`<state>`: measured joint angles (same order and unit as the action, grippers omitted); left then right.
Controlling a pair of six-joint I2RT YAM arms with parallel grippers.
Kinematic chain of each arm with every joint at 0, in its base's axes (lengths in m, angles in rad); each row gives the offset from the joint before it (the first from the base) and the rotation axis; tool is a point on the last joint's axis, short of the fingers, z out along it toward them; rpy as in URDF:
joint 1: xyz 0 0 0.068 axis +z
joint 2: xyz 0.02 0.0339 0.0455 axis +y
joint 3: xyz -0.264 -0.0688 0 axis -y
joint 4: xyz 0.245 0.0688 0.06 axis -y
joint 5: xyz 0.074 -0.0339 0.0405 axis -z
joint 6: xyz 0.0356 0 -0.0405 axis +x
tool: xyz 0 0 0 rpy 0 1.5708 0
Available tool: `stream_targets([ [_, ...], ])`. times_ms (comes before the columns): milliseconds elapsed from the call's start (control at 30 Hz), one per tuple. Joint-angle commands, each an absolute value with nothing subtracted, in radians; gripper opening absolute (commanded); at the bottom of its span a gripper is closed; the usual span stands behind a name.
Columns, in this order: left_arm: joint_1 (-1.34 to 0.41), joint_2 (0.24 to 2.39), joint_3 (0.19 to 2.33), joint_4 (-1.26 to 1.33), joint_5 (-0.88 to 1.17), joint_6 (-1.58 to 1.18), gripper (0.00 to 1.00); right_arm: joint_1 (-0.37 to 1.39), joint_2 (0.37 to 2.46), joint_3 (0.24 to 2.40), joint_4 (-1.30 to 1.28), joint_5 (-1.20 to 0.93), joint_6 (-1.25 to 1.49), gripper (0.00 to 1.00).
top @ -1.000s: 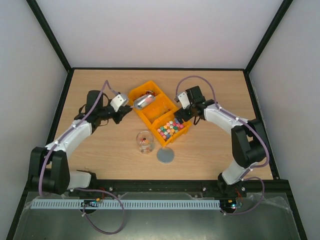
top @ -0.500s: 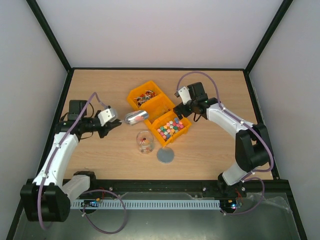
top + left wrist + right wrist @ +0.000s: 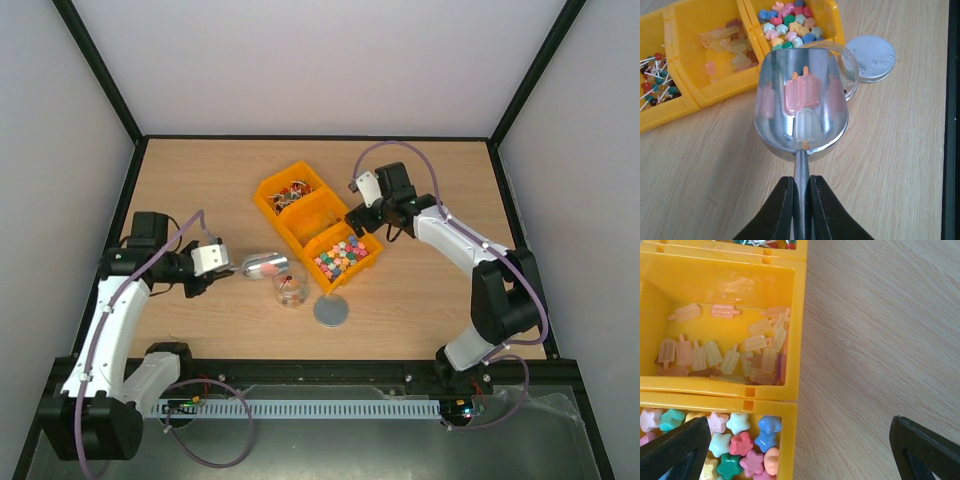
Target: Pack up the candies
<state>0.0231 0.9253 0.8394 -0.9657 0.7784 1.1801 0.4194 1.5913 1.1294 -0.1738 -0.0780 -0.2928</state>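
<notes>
My left gripper [image 3: 222,268] [image 3: 801,180] is shut on the thin handle of a silver scoop [image 3: 263,264] [image 3: 800,115]. The scoop holds pink and white popsicle-shaped candies [image 3: 801,100], and its front lip hangs at the rim of a clear jar [image 3: 290,287] [image 3: 854,75]. Three joined yellow bins hold the other candies: red-white stick pieces [image 3: 285,190], pale amber popsicle pieces [image 3: 313,215] [image 3: 725,357] and pastel stars [image 3: 342,257] [image 3: 740,450]. My right gripper [image 3: 358,217] [image 3: 797,440] stands open above the bins' right wall, holding nothing.
A grey round lid [image 3: 331,311] [image 3: 870,57] lies flat on the wooden table just right of the jar. Black frame rails [image 3: 110,230] border the table on the left, right and far sides.
My left arm has drawn back from the bins toward the near left, carrying the loaded scoop to the jar. The right gripper shifted slightly over the bins and stayed open.
</notes>
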Motion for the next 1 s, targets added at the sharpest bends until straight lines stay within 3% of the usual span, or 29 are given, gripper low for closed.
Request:
stream_targets([
  [0, 0.028, 0.935, 0.91, -1.081, 0.757, 1.284, 0.02, 0.431, 1.582, 1.156, -0.186, -0.097, -0.298, 0.99],
  [967, -0.241, 1.061, 1.107, -1.135, 0.444, 1.186, 0.02, 0.433, 1.572, 1.133, -0.16, -0.105, -0.293, 0.99],
])
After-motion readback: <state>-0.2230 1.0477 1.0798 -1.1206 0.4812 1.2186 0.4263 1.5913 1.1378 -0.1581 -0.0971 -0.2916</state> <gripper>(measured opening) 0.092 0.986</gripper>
